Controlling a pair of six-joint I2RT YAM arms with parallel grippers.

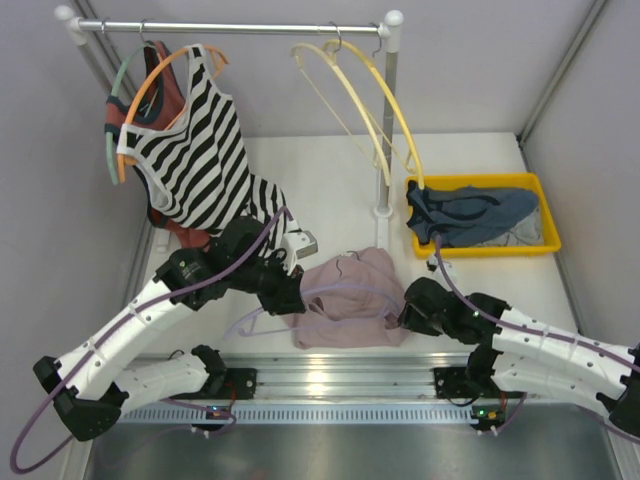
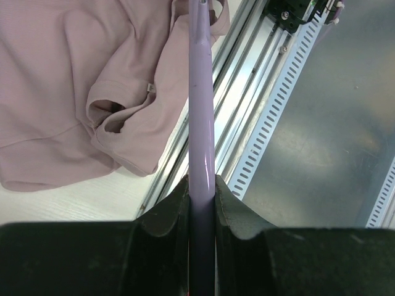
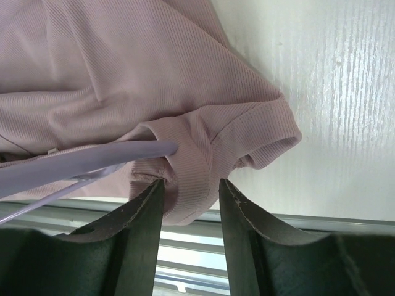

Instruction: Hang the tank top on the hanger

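Left gripper [image 2: 202, 197]: both fingers are pressed against the hanger [image 2: 200, 111]. They clamp its thin lavender bar partway along, over the metal rail [image 2: 247, 123] at the near edge of the table [image 1: 330, 180].

Right gripper [image 3: 191, 191]: the jaws stand spread and pinch nothing. A ribbed strap loop of the tank top [image 2: 62, 92] lies just beyond the fingertips and in line with the gap.

Location of the work: the tank top lies crumpled on the table near the rail, between the two arms. The hanger's arc runs from the left gripper across the garment toward the right. In the right wrist view its free end touches the fold at the strap loop. Whether the tip has passed inside the loop cannot be told.

Step in hand, as judged: dressing the right-hand shoulder of the hanger. One arm steadies the hanger and the other is positioned at the strap. The garment is not yet carried by the hanger.

Next move calls for:
- The right gripper to advance slightly and pinch one layer of the strap only — not the hanger tip.
- The strap to be drawn over the hanger end.
- The left grip to hold firm, so that the bar does not twist.
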